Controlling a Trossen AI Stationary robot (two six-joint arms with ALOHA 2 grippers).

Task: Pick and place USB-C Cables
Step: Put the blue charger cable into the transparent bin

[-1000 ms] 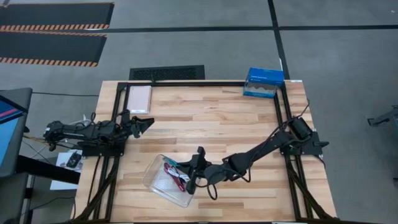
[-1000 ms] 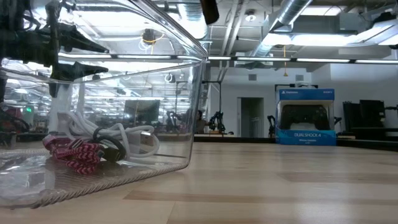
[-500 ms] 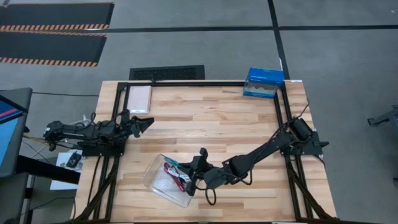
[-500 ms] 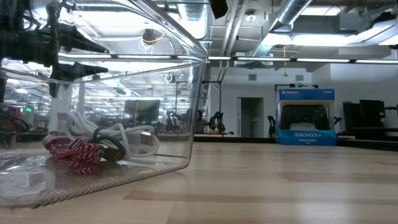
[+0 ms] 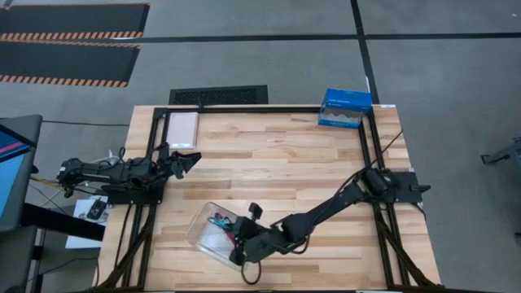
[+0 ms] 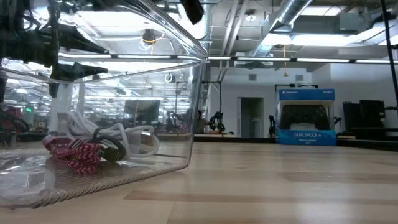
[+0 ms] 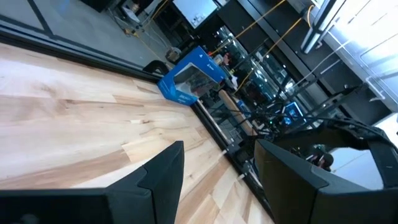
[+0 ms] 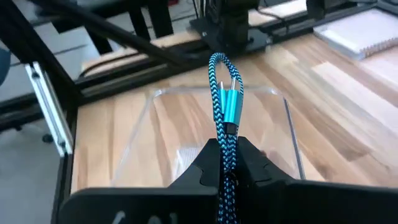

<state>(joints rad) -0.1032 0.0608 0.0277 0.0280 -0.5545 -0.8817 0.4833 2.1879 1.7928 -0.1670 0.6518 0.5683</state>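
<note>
- Fingers of the right gripper (image 8: 227,163) are pinching together on the teal cable (image 8: 225,99), which is sticking out past the fingertips as a folded loop with its metal plugs showing.
- Right gripper (image 5: 242,247) is hovering at the near edge of the clear tray (image 5: 201,236), which is sitting toward the front left of the wooden table (image 5: 277,155).
- Inside the clear tray (image 6: 155,93), the magenta-pink cable (image 6: 71,154), the white cable (image 6: 81,127) and a dark cable (image 6: 109,148) are lying bunched together on the floor of it.
- Left gripper (image 5: 184,160) is waiting near the table's left edge, well apart from the tray, its fingers (image 7: 158,180) standing apart with nothing between them.
- A blue box (image 5: 345,107) is resting at the far right corner, and a pale notebook (image 5: 182,129) is lying at the far left.
</note>
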